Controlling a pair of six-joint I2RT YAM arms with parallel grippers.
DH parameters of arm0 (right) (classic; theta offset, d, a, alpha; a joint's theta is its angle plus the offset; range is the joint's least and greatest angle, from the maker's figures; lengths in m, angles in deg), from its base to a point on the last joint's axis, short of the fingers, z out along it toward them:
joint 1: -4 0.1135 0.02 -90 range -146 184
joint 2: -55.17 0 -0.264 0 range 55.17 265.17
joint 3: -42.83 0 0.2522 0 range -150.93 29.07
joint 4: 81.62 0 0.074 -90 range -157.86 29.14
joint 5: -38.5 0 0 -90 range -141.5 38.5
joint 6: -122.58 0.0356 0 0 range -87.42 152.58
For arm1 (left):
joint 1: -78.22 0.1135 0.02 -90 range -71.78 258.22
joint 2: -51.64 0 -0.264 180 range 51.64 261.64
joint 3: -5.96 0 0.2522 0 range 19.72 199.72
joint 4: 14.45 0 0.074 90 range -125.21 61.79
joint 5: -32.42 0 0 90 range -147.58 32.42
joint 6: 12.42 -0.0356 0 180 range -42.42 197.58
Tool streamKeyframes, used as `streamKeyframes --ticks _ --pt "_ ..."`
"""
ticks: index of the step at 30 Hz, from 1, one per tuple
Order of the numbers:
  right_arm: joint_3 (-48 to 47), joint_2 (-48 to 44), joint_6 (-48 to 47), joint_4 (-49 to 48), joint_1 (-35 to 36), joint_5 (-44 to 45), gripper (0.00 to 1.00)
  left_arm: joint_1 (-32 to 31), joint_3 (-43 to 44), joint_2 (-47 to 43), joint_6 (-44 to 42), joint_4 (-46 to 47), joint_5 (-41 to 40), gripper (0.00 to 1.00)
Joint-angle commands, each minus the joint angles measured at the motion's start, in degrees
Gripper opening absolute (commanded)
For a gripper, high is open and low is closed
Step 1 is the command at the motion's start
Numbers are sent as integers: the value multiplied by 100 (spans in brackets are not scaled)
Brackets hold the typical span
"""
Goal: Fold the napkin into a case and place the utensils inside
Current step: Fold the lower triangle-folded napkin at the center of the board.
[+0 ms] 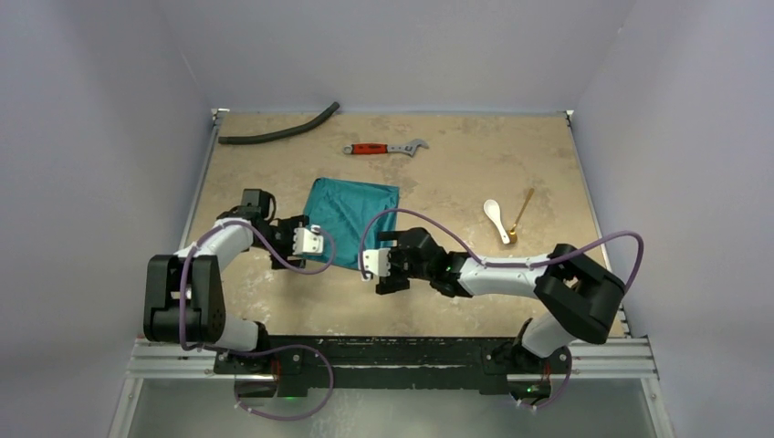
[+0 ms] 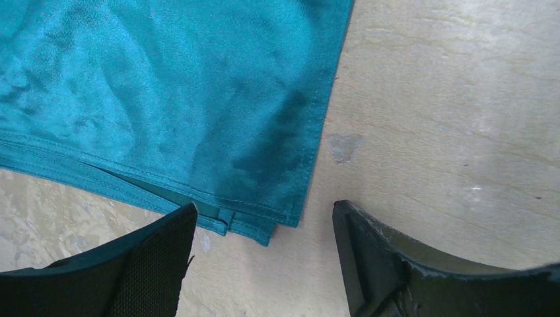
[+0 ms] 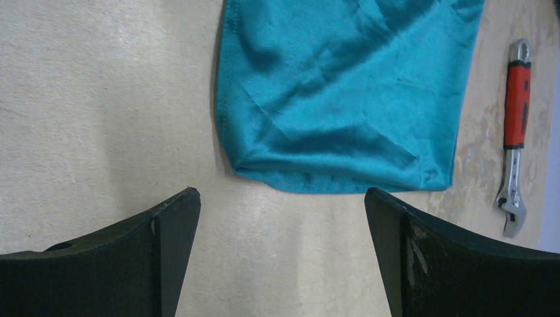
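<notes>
The teal-green napkin [image 1: 352, 217] lies folded flat in the middle of the table. Its layered hems and near corner [image 2: 198, 132] show in the left wrist view. My left gripper [image 1: 319, 244] is open at the napkin's near left corner, and the corner lies between the spread jaws [image 2: 263, 210]. My right gripper [image 1: 369, 265] is open just short of the napkin's folded edge [image 3: 343, 119], with bare table between its fingers [image 3: 282, 198]. The white spoon [image 1: 497, 219] and the slim wooden utensil [image 1: 522, 213] lie side by side to the right of the napkin.
A red-handled wrench [image 1: 384, 148] lies behind the napkin and also shows at the right of the right wrist view [image 3: 515, 132]. A black hose [image 1: 278, 130] rests along the far left. Grey walls enclose the table on three sides.
</notes>
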Motion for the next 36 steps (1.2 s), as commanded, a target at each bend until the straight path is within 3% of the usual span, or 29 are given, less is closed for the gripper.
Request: streamKeyframes --ticks 1,5,14,16,19,23,31,36 --pt "-164 167 -114 -385 50 -291 97 8 -17 193 -344 530 210 70" --pt "-294 499 84 -530 43 -550 94 8 -61 265 -310 769 131 54" --pt "-537 863 476 -652 -71 -725 88 8 89 500 -401 685 41 44" --pt "-559 915 537 -678 -116 -730 86 8 163 519 -405 633 68 37" --pt "-616 1007 692 -740 -164 -719 82 8 310 594 -434 484 50 18" --pt "-737 1138 976 -724 -231 -716 74 8 452 676 -475 328 22 6" --pt "-668 1171 1310 -950 -266 -630 62 8 806 767 -471 -125 87 0" --pt "-691 1273 1398 -1274 -258 -403 63 8 894 728 -507 -288 93 0"
